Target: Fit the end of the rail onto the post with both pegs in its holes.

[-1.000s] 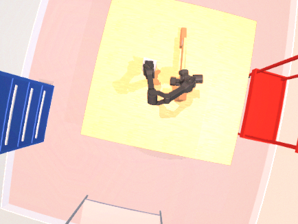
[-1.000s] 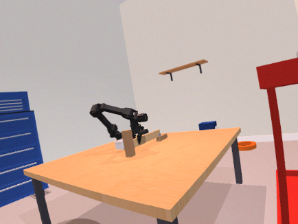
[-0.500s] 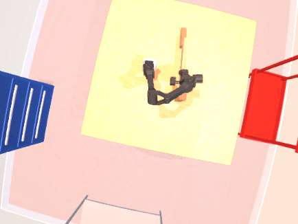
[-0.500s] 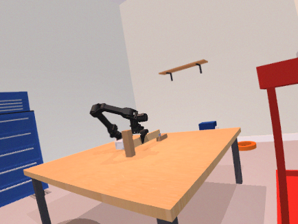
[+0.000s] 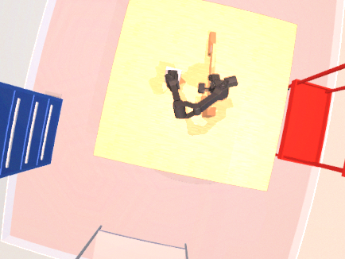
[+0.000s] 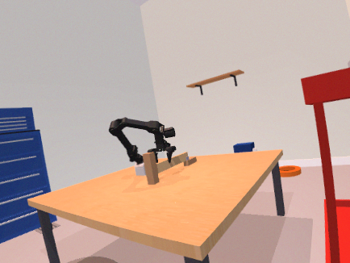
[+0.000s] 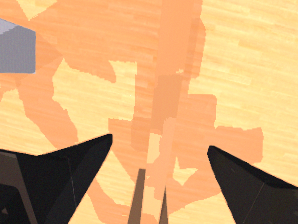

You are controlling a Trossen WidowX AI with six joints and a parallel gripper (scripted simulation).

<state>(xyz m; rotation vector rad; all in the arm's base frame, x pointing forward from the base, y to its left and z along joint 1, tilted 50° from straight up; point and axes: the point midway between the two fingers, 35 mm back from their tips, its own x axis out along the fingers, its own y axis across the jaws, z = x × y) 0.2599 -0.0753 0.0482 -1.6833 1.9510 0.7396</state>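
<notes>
The wooden rail (image 5: 211, 65) (image 6: 177, 160) (image 7: 177, 30) runs from the low footboard block (image 5: 212, 37) (image 6: 190, 161) towards the post (image 5: 209, 112) (image 6: 151, 167). Its far end is at the bracket. In the exterior view its near part looks raised above the table, behind the upright post. Pegs, holes and any gap at the post are hidden; I cannot tell whether the rail end touches. My gripper (image 6: 163, 160) (image 7: 159, 143) is open wide and empty, with one finger on each side of the rail.
The arm's base (image 5: 173, 71) (image 6: 139, 169) (image 7: 17, 52) stands on the table (image 5: 135, 131) (image 6: 181, 214) to one side of the rail. The arm (image 5: 180, 109) (image 6: 137, 123) arches over. A blue drawer cabinet (image 6: 20, 169) and a red cart (image 5: 306, 123) stand off the table.
</notes>
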